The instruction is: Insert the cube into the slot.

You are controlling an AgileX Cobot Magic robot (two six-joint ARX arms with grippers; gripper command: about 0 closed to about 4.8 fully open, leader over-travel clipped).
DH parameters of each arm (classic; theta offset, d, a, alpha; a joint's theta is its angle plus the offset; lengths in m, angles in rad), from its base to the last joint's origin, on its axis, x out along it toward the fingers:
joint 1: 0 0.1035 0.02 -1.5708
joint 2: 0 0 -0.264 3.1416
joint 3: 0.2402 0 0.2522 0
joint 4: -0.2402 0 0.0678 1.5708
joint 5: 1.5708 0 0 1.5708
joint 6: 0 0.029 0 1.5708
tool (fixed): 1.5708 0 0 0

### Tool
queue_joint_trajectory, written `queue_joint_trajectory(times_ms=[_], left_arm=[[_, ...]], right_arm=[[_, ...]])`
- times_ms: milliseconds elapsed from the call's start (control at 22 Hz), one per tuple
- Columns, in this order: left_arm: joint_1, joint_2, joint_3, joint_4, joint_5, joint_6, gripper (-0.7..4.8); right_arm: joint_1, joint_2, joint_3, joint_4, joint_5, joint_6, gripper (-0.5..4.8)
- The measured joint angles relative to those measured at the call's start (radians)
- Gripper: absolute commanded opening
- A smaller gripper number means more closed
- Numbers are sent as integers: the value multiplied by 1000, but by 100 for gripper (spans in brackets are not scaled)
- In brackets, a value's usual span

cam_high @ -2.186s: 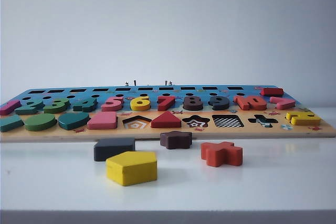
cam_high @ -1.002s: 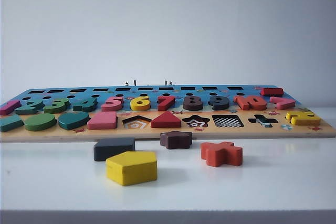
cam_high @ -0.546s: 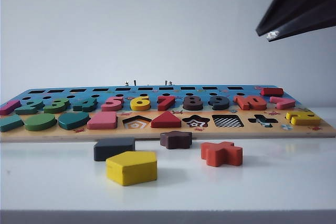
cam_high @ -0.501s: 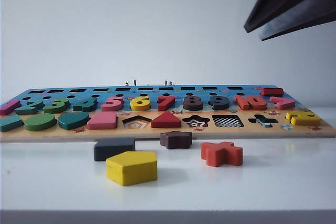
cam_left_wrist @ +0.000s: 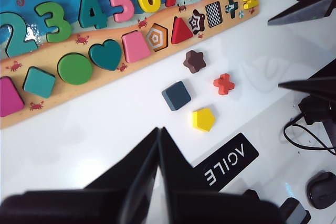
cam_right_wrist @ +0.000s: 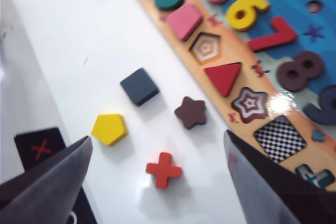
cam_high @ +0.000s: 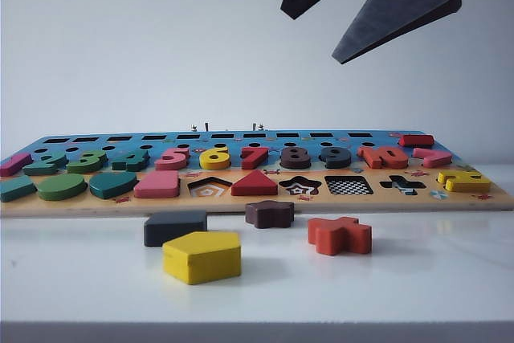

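cube (cam_right_wrist: 139, 86) — below open right gripper (cam_right_wrist: 157, 182)

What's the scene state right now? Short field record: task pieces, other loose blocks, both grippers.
cube: dark square block, flat on the table in front of the puzzle board, not gripped
slot: checkerboard square cutout, empty
loose blocks: yellow pentagon, brown star, red cross, all on the table
right gripper: open, empty, high above the board's right half
left gripper: shut, empty, above the table's near edge, away from the blocks
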Motion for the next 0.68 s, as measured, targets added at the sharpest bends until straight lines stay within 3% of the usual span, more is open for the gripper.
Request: queue_joint_trajectory(times_ms=[182,364,546,683], left_arm=[[0,0,0,0,0,0,17],[0,0,0,0,0,0,17],[0,0,0,0,0,0,17],[0,0,0,0,0,0,17]], right_arm=[[22,64,52,-58,-1,-81,479],[55,158,106,-68,-2,-254,479],[57,256,116,-18,0,-430,479],[57,288,119,29,0,-459,479]])
